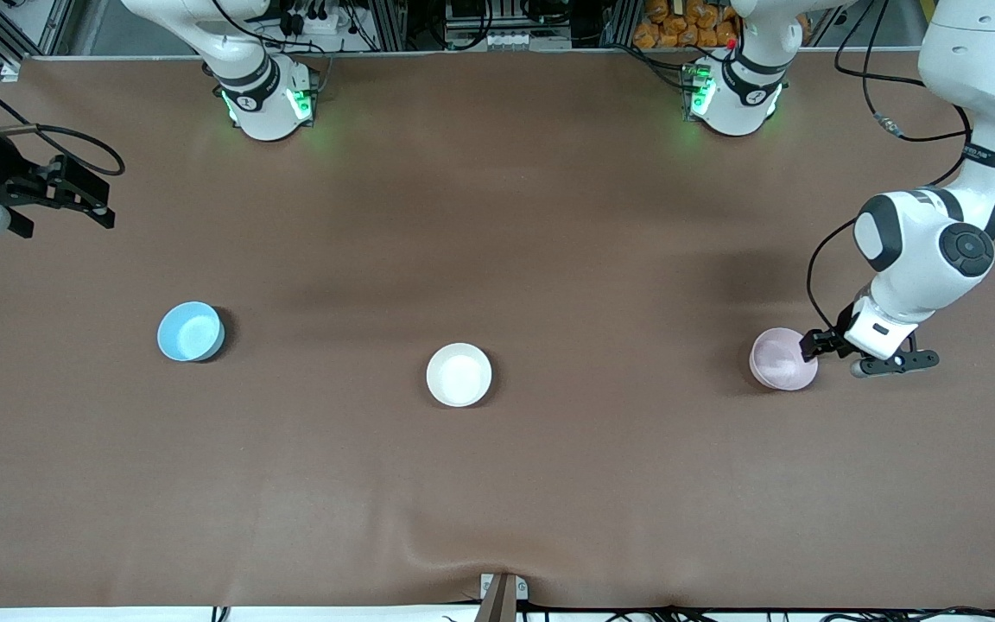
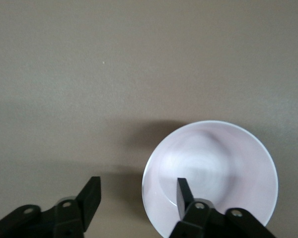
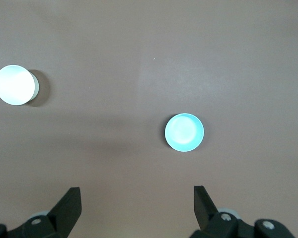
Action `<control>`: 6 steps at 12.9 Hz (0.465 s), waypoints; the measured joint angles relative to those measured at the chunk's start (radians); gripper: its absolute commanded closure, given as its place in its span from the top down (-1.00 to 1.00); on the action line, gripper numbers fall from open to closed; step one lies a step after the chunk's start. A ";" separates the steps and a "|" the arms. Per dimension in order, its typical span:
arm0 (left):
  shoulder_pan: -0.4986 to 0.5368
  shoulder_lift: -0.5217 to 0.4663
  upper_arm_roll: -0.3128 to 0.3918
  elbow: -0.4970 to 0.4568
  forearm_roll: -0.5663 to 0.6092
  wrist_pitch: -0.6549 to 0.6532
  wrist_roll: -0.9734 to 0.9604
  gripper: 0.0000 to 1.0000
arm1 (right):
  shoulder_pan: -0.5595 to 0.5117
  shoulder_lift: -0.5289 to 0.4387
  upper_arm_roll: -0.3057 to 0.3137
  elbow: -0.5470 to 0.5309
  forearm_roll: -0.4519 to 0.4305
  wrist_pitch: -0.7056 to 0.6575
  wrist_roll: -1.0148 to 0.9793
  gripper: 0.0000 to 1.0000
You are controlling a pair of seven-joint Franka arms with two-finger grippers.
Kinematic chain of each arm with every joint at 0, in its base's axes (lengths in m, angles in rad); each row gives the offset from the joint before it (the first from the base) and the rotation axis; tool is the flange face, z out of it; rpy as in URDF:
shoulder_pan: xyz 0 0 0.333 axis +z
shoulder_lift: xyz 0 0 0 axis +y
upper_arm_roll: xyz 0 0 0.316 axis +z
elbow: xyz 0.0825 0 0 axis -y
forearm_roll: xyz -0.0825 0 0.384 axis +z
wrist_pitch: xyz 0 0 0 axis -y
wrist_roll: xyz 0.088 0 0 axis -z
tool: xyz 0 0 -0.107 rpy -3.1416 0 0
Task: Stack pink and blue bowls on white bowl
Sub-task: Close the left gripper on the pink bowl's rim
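The pale pink bowl [image 1: 779,361] stands upright toward the left arm's end of the table. My left gripper [image 1: 811,345] is low at its rim and open. In the left wrist view the pink bowl [image 2: 213,168] has one finger [image 2: 183,194] inside it and the other finger [image 2: 91,195] outside, so the left gripper [image 2: 137,196] straddles the rim without closing on it. The white bowl [image 1: 459,374] stands mid-table. The light blue bowl [image 1: 191,332] stands toward the right arm's end. My right gripper [image 1: 90,200] waits open and empty, high over that end, and shows in its wrist view [image 3: 137,201] over the blue bowl [image 3: 184,132] and the white bowl [image 3: 16,85].
The brown table mat [image 1: 497,484] carries only the three bowls, spaced well apart in a rough row. A small metal bracket [image 1: 502,592] sits at the table's edge nearest the front camera. The arm bases [image 1: 269,99] stand along the table's edge farthest from that camera.
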 measured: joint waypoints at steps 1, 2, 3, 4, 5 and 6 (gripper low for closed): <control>0.000 0.004 0.000 -0.001 0.000 0.000 0.000 0.14 | 0.000 0.000 0.000 0.000 0.000 0.000 0.000 1.00; 0.000 0.011 0.000 -0.001 0.000 0.000 0.000 0.08 | 0.000 0.000 0.000 0.000 0.000 0.000 0.000 1.00; 0.000 0.017 0.000 -0.001 0.000 0.000 0.000 -0.02 | 0.000 0.000 0.000 0.000 0.000 0.000 0.000 1.00; 0.000 0.023 0.000 -0.001 0.000 0.000 0.000 -0.08 | 0.000 0.000 0.000 0.000 0.000 0.000 0.000 1.00; 0.000 0.028 0.000 0.000 0.000 0.000 0.000 -0.17 | 0.000 0.000 0.000 0.000 0.000 0.000 0.000 1.00; 0.000 0.034 -0.001 0.000 0.000 0.000 0.000 -0.24 | 0.000 0.000 0.000 0.000 0.000 0.000 0.000 1.00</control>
